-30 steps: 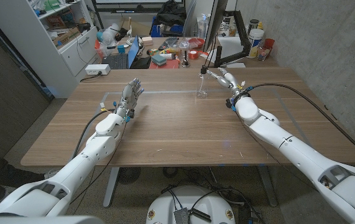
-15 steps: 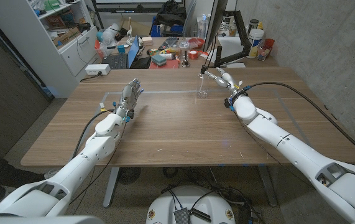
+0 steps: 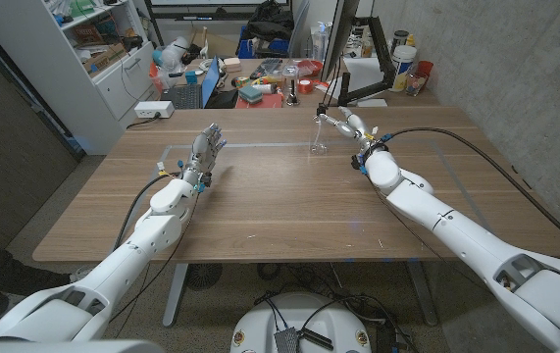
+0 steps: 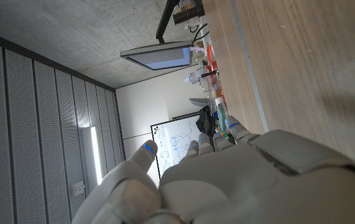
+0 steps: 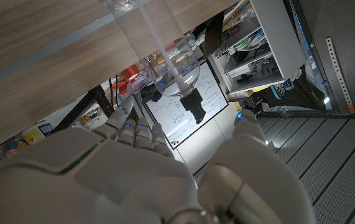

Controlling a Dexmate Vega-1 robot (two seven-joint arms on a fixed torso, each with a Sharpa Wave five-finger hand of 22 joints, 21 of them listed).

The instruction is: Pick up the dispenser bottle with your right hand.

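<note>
Left hand [image 3: 205, 155] hovers idle above the table's [image 3: 260, 211] far-left part, fingers forward and apart, holding nothing.

Farther back, right hand [image 3: 346, 126] is at the bottle [image 3: 318, 132], which stands just beside its fingertips, mid-table toward the far edge. Fingers and thumb spread, nothing gripped; contact can't be told.

Step, I'd judge: final reach, grasp not yet made. Next: slide fingers round the clear body w/o tipping it, close, then lift.

Bottle upright, long axis vertical, pump head on top; which way the nozzle points is too small to tell.
</note>
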